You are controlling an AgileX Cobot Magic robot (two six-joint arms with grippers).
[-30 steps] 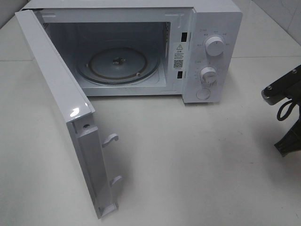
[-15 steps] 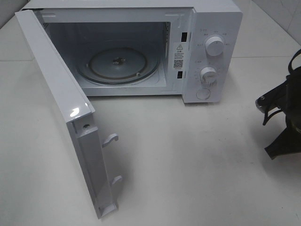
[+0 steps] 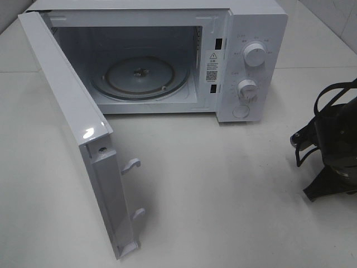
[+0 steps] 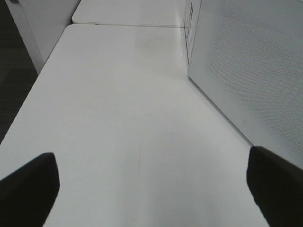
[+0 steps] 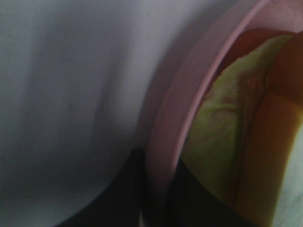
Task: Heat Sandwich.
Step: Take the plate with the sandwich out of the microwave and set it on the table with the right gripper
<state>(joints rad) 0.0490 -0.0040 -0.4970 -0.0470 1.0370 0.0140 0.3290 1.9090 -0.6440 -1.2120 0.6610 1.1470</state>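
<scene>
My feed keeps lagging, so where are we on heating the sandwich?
Done: the microwave door stands wide open and the turntable inside is bare. In hand: the right gripper is shut on the rim of the pink plate, which carries the sandwich, off to the microwave's right. The left gripper is open and holds nothing. Left: plate onto the turntable, shut the door, start heating.

White tabletop (image 3: 223, 184), dark floor (image 4: 14, 94)
</scene>
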